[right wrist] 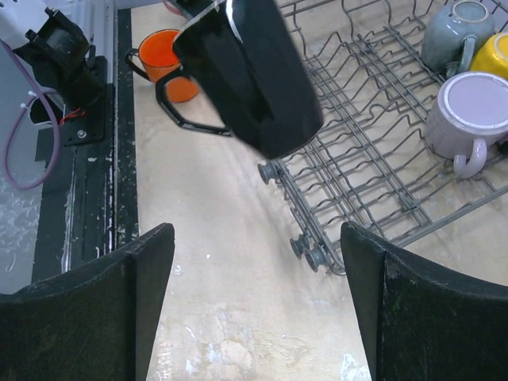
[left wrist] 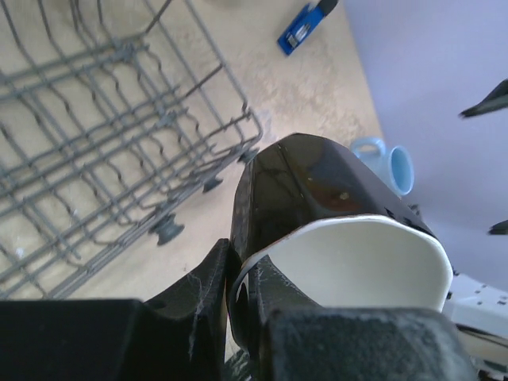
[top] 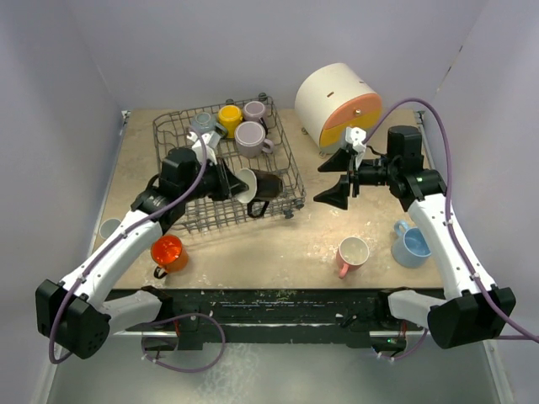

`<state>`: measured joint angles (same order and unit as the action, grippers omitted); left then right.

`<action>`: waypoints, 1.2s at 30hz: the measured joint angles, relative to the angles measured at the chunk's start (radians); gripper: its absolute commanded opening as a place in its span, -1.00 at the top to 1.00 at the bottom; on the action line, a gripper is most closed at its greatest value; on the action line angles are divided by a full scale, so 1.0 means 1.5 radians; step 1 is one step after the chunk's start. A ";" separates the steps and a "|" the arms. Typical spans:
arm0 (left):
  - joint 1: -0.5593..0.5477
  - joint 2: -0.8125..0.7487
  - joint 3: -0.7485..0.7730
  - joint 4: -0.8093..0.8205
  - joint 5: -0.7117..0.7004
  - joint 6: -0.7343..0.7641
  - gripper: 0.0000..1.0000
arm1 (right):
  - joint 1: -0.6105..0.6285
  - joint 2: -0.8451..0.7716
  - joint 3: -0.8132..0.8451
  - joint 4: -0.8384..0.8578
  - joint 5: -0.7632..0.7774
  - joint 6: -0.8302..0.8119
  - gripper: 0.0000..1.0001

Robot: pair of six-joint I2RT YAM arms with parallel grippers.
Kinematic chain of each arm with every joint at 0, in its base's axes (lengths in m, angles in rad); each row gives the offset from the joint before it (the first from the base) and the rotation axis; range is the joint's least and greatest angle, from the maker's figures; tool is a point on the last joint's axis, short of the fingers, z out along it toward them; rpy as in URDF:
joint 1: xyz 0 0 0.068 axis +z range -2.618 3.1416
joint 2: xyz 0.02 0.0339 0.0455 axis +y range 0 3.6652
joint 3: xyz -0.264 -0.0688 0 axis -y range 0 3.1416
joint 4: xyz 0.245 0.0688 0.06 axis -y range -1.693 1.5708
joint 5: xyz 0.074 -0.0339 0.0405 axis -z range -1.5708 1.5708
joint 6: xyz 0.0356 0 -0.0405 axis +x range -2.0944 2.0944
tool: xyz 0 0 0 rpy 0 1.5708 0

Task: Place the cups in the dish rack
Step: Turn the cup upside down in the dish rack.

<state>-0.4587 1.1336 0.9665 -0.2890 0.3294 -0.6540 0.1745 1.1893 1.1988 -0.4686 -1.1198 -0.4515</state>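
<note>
My left gripper (top: 237, 187) (left wrist: 240, 268) is shut on the rim of a black cup (top: 263, 185) (left wrist: 305, 186) (right wrist: 252, 70) with a white inside, one finger inside and one outside. It holds the cup tilted over the near right corner of the dish rack (top: 288, 165) (left wrist: 95, 143) (right wrist: 373, 151). Yellow (top: 230, 114), grey (top: 202, 124) and two mauve cups (top: 251, 137) (right wrist: 468, 107) stand in the rack's far part. Orange (top: 168, 251), pink (top: 352, 252) and light blue (top: 413, 246) cups sit on the table. My right gripper (top: 337, 178) (right wrist: 258, 262) hangs open and empty right of the rack.
A big white cylinder (top: 337, 105) with orange and yellow fronts stands at the back right, behind my right arm. Another pale cup (top: 109, 227) sits at the table's left edge. A small blue object (left wrist: 302, 28) lies right of the rack. Walls close in on three sides.
</note>
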 measured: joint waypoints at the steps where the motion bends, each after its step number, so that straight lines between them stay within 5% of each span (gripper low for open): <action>1: 0.009 0.000 0.000 0.022 0.007 -0.009 1.00 | 0.000 0.000 0.000 0.001 0.000 0.002 -0.72; 18: 0.048 0.049 -0.055 0.457 0.070 -0.185 1.00 | 0.001 -0.030 -0.001 0.088 -0.010 0.099 -0.72; 28: 0.048 0.118 -0.022 0.649 0.067 -0.267 1.00 | 0.015 -0.054 -0.021 0.248 -0.013 0.233 -0.73; 36: 0.033 0.165 -0.009 0.767 0.025 -0.348 1.00 | 0.045 -0.051 -0.050 0.447 0.009 0.447 -0.73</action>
<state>-0.4091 1.3811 0.9524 0.8612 0.3664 -1.1755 0.2413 1.1130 1.1244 0.2020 -1.1069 0.2188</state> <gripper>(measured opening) 0.136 0.864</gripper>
